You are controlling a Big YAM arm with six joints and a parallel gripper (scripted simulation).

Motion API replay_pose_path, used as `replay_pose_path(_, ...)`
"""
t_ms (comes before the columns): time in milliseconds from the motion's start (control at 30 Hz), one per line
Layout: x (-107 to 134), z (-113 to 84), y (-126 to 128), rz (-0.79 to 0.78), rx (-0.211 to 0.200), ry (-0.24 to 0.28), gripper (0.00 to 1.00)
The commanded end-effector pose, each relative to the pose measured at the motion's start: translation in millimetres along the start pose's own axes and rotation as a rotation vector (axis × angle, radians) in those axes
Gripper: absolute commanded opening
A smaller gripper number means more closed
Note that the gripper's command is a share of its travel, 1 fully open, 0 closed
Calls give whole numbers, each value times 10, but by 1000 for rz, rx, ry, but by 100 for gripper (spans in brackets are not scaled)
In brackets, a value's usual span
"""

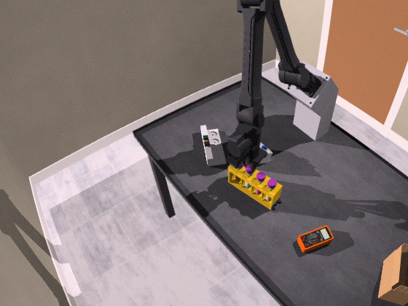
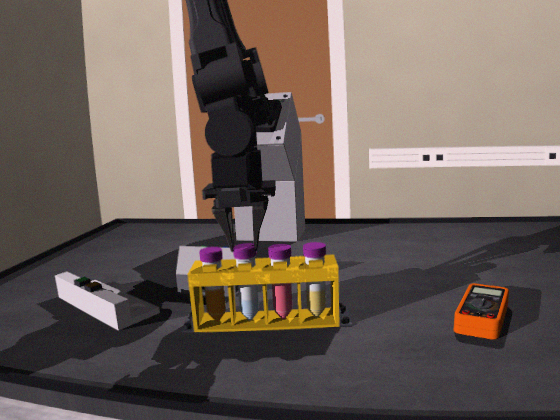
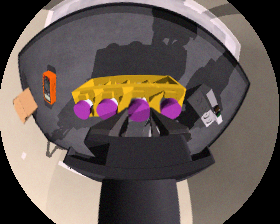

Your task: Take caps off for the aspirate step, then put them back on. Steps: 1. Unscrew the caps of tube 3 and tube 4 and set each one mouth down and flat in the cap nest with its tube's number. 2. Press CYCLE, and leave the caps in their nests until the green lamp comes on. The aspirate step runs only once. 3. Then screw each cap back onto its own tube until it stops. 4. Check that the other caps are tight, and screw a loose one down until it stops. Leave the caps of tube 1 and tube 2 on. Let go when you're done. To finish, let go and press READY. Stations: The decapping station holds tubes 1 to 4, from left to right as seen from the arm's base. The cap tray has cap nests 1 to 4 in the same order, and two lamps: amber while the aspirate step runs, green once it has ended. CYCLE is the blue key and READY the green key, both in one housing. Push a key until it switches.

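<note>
My end effector (image 1: 248, 166) (image 2: 245, 249) (image 3: 139, 110) is at the light-blue tube's cap (image 1: 248, 170) (image 2: 244, 251) (image 3: 138, 109); in wrist view, the cap tray (image 1: 216, 154) (image 2: 92, 299) (image 3: 199, 105) sits at 3 o'clock.

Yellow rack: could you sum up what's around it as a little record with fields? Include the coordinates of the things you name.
holder: yellow rack (image 1: 277, 197) (image 2: 264, 276) (image 3: 154, 95)
contents, exterior view, left to right: brown tube (image 2: 216, 304), light-blue tube (image 1: 247, 184) (image 2: 249, 306), pink tube (image 1: 257, 191) (image 2: 283, 299), pale-yellow tube (image 1: 267, 197) (image 2: 317, 299)
lids: four round purple caps (image 1: 261, 176) (image 2: 279, 252) (image 3: 107, 108), all on
end effector (image 1: 248, 165) (image 2: 245, 248) (image 3: 138, 114): at the light-blue tube's cap; grip unclear
nearby: orange-cased multimeter (image 1: 315, 238) (image 2: 481, 309) (image 3: 49, 87)
</note>
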State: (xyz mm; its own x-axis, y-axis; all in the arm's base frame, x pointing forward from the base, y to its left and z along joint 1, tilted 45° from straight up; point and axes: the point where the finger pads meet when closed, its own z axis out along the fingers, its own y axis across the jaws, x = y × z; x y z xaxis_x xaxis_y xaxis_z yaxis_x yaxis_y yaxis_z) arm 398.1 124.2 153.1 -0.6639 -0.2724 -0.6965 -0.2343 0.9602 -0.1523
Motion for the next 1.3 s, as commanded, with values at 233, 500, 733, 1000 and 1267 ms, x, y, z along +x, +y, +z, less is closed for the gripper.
replay_pose_path(233, -62, -34, 8, 6, -1, -14, 0)
replay_pose_path(500, 7, -222, 43, 6, -6, -7, 0)
replay_pose_path(733, -116, -466, 35, 12, -7, -28, 0)
replay_pose_path(1000, 109, -411, -349, 358, 3, -14, 0)
replay_pose_path(1267, 252, -414, -819, 684, 1, -29, 0)
